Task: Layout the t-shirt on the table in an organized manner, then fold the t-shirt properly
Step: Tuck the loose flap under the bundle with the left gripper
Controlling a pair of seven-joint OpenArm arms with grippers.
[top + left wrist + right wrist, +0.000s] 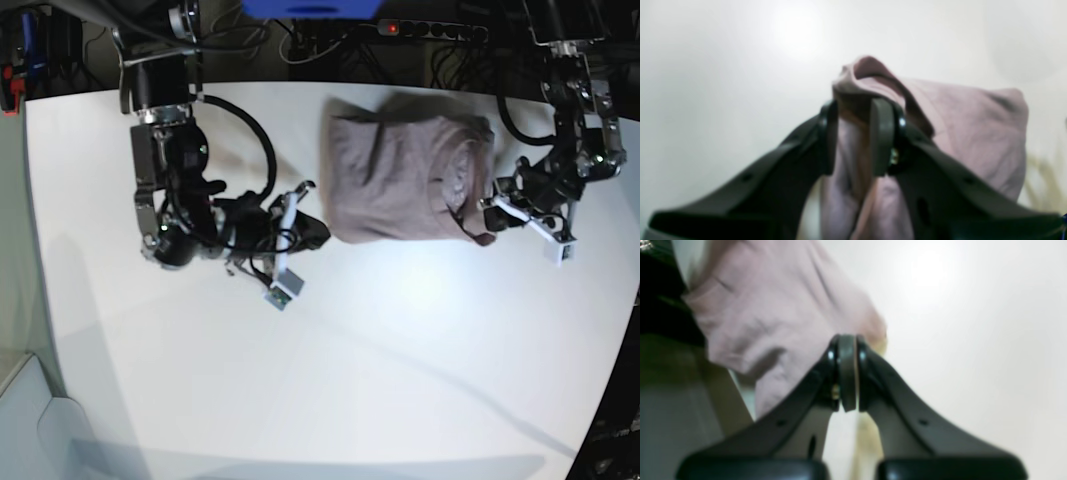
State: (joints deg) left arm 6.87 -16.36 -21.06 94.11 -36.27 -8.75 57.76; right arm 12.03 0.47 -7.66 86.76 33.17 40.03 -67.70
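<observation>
Risk of a spoiled fold: the soft dusty-mauve cotton t-shirt (405, 180) lies bunched on the glossy white tabletop (350, 380).

Left of the t-shirt in the base view, the right gripper (847, 373) has its jaws pressed together on nothing, tip beside the cloth's edge. At the t-shirt's right edge, the left gripper (855, 136) stands partly open above the fabric with nothing between its pads. Judgement: that loose pinch may slip if pulled, and one-sided dragging would rumple the stack further.
</observation>
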